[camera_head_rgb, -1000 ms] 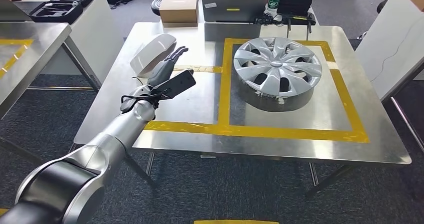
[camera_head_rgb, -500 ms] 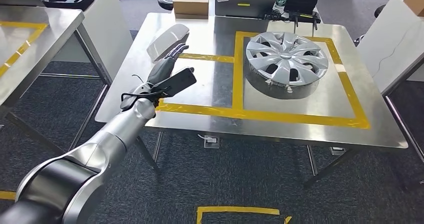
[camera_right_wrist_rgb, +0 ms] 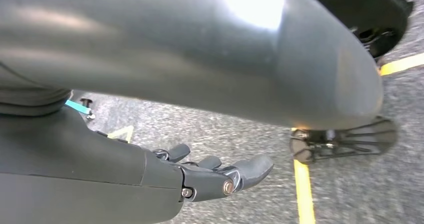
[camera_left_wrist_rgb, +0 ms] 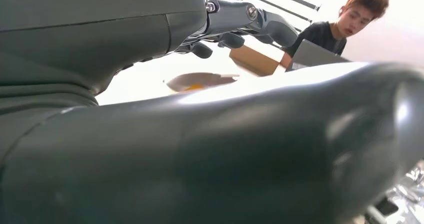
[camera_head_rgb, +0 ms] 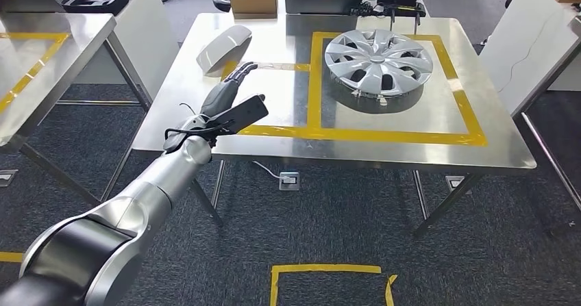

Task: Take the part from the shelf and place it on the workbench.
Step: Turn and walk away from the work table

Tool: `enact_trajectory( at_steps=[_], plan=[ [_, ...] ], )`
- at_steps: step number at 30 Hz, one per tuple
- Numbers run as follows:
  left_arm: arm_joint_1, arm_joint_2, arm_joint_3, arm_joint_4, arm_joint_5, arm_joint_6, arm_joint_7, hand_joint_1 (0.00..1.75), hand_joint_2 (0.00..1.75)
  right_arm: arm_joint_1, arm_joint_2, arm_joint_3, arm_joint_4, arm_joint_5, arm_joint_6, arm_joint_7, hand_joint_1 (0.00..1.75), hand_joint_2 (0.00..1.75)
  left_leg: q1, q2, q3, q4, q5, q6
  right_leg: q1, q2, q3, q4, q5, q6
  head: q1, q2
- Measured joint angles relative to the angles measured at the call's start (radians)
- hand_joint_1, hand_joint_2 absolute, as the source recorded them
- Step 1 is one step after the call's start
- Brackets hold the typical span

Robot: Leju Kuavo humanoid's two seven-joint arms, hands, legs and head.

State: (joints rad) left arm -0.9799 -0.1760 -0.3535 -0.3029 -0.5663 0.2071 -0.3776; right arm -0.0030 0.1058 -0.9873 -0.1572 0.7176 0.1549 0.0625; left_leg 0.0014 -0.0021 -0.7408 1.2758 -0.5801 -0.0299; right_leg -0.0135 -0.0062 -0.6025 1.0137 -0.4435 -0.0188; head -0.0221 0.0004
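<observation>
The pale grey moulded plastic shell part (camera_head_rgb: 224, 47) lies at the steel bench's (camera_head_rgb: 342, 148) ten o'clock corner, light, smooth, slippery; its rim suits gripping. Left hand (camera_head_rgb: 229, 97) fingers (camera_head_rgb: 241, 72) apart, empty; right hand (camera_right_wrist_rgb: 200, 176) empty, loosely curled.

A shiny steel workbench (camera_head_rgb: 356, 145) marked with yellow tape lines (camera_head_rgb: 384, 135) carries two things — a silver plastic wheel cover (camera_head_rgb: 378, 60) inside the right taped square, and a pale grey curved shell (camera_head_rgb: 224, 46) at far left.
</observation>
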Motion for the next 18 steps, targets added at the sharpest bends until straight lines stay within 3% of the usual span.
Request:
enact_trajectory(
  at_steps=[1, 2, 4, 6, 7, 9, 11, 13, 15, 16, 17, 18],
  plan=[
    [0.002, 0.0, -0.002, 0.001, -0.001, 0.0, 0.0, 0.0, 0.0, 0.0, 0.0, 0.0, 0.0, -0.001, 0.0, 0.0, 0.0, 0.0, 0.003, 0.0, 0.001, 0.036, -0.001, -0.004, -0.001, -0.001, -0.015, 0.001, 0.011, 0.002, 0.0, 0.0],
    [0.003, 0.001, -0.005, 0.002, -0.002, 0.0, 0.0, 0.0, 0.0, 0.0, 0.001, 0.0, 0.0, -0.002, 0.0, 0.0, 0.0, 0.0, 0.005, 0.0, 0.019, 0.04, 0.018, -0.007, -0.003, -0.001, -0.03, 0.001, 0.023, 0.005, 0.0, 0.0],
    [0.003, 0.0, -0.008, 0.001, -0.003, 0.0, 0.0, 0.0, 0.0, 0.0, 0.001, 0.0, 0.0, -0.002, 0.0, -0.001, 0.0, 0.0, 0.01, 0.0, 0.11, -0.059, 0.062, -0.01, -0.007, -0.002, -0.054, 0.004, 0.043, 0.014, 0.0, 0.0],
    [0.0, -0.002, -0.009, -0.002, -0.003, 0.0, 0.0, 0.0, 0.0, 0.001, 0.001, 0.0, 0.0, -0.002, -0.001, -0.002, 0.0, 0.0, 0.008, -0.002, 0.211, -0.197, 0.056, -0.005, -0.008, -0.001, -0.068, 0.007, 0.06, 0.028, -0.002, 0.0],
    [-0.001, -0.002, -0.009, -0.004, -0.003, 0.0, 0.0, 0.0, 0.0, 0.001, 0.001, 0.0, 0.0, -0.002, -0.001, -0.003, 0.0, 0.0, 0.007, -0.004, 0.236, -0.238, 0.044, 0.001, -0.007, 0.0, -0.069, 0.007, 0.069, 0.035, -0.003, 0.0],
    [-0.003, -0.003, -0.01, -0.005, -0.003, 0.0, 0.0, 0.0, 0.0, 0.002, 0.001, -0.001, 0.0, -0.003, -0.002, -0.003, 0.0, 0.0, 0.002, -0.007, 0.234, -0.251, 0.047, 0.02, -0.009, 0.001, -0.07, 0.0, 0.087, 0.05, -0.003, 0.0],
    [-0.004, -0.004, -0.013, -0.005, -0.005, 0.0, 0.003, 0.0, 0.0, 0.003, 0.001, -0.002, 0.0, -0.003, -0.002, -0.003, 0.0, 0.0, 0.002, -0.003, 0.22, -0.255, 0.066, 0.041, -0.013, 0.002, -0.083, 0.015, 0.065, 0.061, -0.002, 0.0],
    [-0.005, -0.005, -0.016, -0.004, -0.007, -0.001, 0.005, 0.0, 0.0, 0.003, 0.002, -0.004, 0.001, -0.003, -0.001, -0.003, 0.0, 0.0, 0.004, 0.0, 0.196, -0.258, 0.092, 0.056, -0.013, 0.004, -0.118, 0.104, -0.024, 0.067, 0.003, 0.0],
    [-0.004, -0.006, -0.016, -0.003, -0.008, -0.001, 0.008, 0.0, 0.0, 0.003, 0.002, -0.004, 0.002, -0.003, -0.001, -0.003, 0.0, 0.0, 0.0, 0.0, 0.165, -0.256, 0.116, 0.061, -0.011, 0.004, -0.155, 0.238, -0.105, 0.069, 0.005, 0.0],
    [-0.003, -0.005, -0.016, -0.002, -0.009, -0.001, 0.009, 0.0, 0.0, 0.003, 0.002, -0.005, 0.002, -0.003, -0.001, -0.004, 0.0, 0.0, -0.002, 0.0, 0.148, -0.254, 0.127, 0.061, -0.01, 0.005, -0.159, 0.283, -0.114, 0.068, 0.006, 0.0],
    [-0.002, -0.005, -0.016, -0.002, -0.009, -0.001, 0.01, 0.0, 0.0, 0.003, 0.002, -0.005, 0.002, -0.003, -0.001, -0.005, 0.0, 0.0, -0.004, 0.0, 0.132, -0.252, 0.138, 0.061, -0.009, 0.005, -0.146, 0.296, -0.104, 0.066, 0.006, 0.0],
    [-0.002, -0.005, -0.016, -0.001, -0.008, -0.001, 0.01, 0.0, 0.0, 0.003, 0.002, -0.006, 0.002, -0.003, -0.001, -0.006, 0.0, 0.0, -0.005, 0.0, 0.117, -0.249, 0.148, 0.06, -0.007, 0.005, -0.113, 0.272, -0.082, 0.061, 0.006, 0.0]
  ],
)
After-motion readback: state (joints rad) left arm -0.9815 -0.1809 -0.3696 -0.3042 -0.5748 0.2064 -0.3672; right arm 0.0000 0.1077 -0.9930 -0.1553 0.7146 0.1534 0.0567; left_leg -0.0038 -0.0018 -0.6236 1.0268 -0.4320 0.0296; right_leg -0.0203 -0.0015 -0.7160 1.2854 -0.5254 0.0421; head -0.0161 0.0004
